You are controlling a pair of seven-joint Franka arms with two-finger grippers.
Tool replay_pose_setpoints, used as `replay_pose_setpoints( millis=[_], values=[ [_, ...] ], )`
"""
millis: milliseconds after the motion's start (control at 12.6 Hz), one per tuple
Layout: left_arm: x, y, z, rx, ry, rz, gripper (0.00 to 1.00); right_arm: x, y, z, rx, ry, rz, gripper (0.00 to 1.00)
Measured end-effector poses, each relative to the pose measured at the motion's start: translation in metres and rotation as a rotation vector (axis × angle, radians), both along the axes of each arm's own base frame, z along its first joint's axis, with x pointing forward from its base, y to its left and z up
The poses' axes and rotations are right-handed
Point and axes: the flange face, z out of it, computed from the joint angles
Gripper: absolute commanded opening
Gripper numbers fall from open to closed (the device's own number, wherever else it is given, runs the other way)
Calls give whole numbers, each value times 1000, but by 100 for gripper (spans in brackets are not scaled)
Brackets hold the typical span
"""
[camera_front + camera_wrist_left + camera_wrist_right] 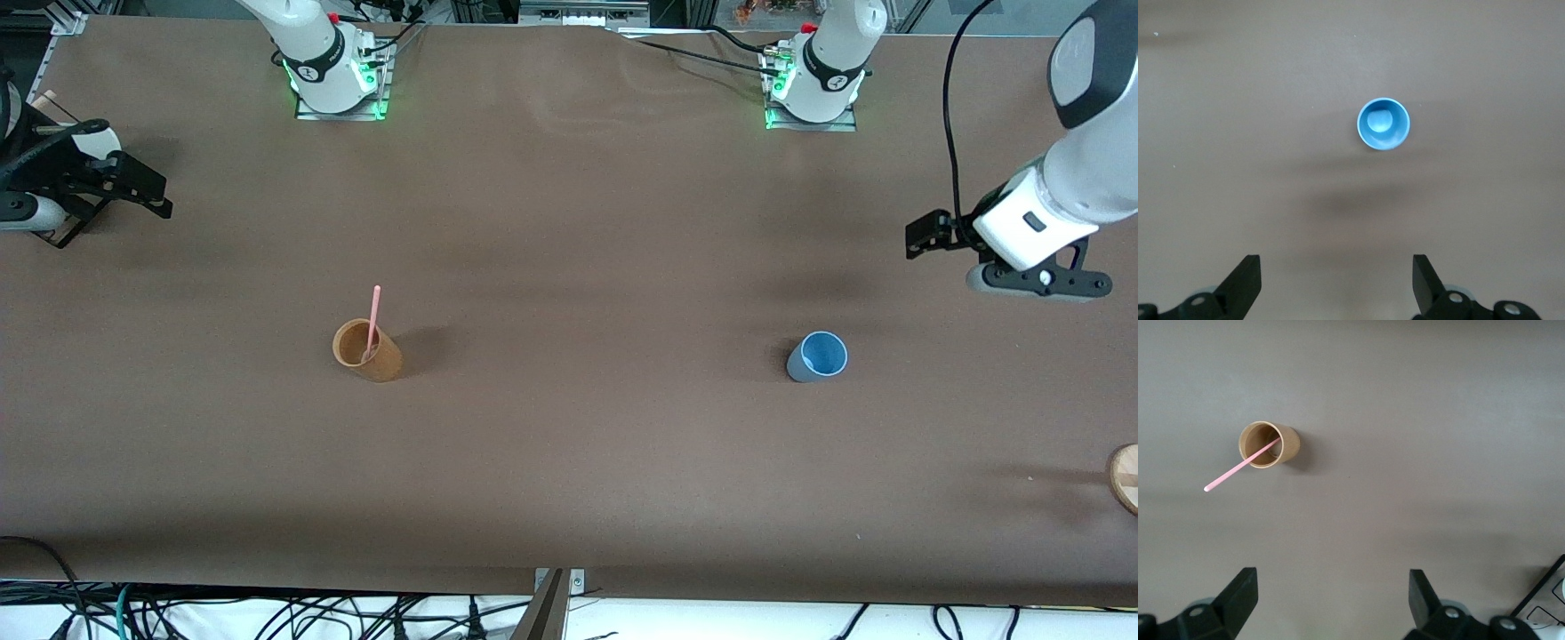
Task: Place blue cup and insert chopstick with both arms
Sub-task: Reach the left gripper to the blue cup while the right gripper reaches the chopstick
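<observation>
The blue cup point(818, 356) stands upright toward the left arm's end of the table, its mouth open upward point(1383, 123). My left gripper point(1038, 283) hangs open and empty in the air, off to the side of the cup point(1336, 277). The pink chopstick point(372, 320) leans inside a tan cup point(367, 349) toward the right arm's end, its upper half sticking out point(1238, 468). Out at that end of the table my right gripper point(36, 218) is up in the air, open, with nothing between its fingers point(1331, 593), well apart from the tan cup point(1268, 444).
A round wooden disc point(1125, 476) lies at the table's edge at the left arm's end, nearer the front camera than the blue cup. Brown table surface point(587, 356) stretches between the two cups. Cables point(267, 613) hang below the front edge.
</observation>
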Motion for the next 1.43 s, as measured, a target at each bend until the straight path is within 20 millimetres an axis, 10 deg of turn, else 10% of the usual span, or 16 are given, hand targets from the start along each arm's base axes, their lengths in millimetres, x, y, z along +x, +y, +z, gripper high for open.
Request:
replay_pose_setpoints(
  millis=[716,795,955,1034,1432],
  values=[
    [53,-8,-222,-21,21,-12,100,59,33,-70,8,38,8,100],
    [53,-10,-247,-24,5,-13,88,69,39,-82,30,54,-33,100],
    [45,-15,-289,-30,-15,-20,12,81,53,-107,90,98,-123,100],
    [41,-16,-299,-32,-20,-22,0,84,60,-118,118,122,-171,100],
    [43,-18,-298,-34,-32,-24,0,84,118,-148,173,218,-358,100]
  ],
)
